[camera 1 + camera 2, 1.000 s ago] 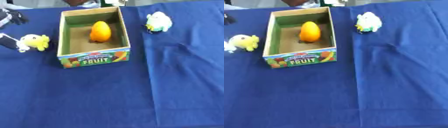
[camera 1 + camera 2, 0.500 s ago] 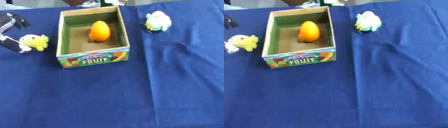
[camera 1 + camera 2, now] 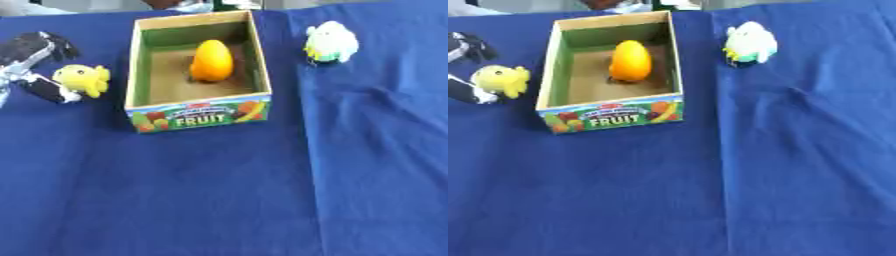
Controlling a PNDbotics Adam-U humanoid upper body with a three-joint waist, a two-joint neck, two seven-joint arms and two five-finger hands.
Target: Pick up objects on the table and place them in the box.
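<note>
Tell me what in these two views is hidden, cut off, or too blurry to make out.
- Left hand: cut off by the left edge in both eye views; whether its fingers actually grip the yellow plush toy cannot be told.
- Right hand: in neither view.
- White and green plush toy: too blurred to say what it depicts.
- Orange fruit in the box: its underside is hidden.
- Box front: only "FRUIT" reads; smaller print is blurred.

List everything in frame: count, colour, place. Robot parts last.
Fruit box: 1, cardboard with green inner walls, "FRUIT" printed on front, upper centre of table.
Orange fruit: 1, orange-yellow, inside the box.
Yellow plush toy: 1, yellow, left of the box, at the left hand.
White-and-green plush toy: 1, white with pale green, right of the box.
Tablecloth: 1, dark blue, covers the table.
Left hand: 1, black and silver, far left, fingers either side of the yellow toy.
</note>
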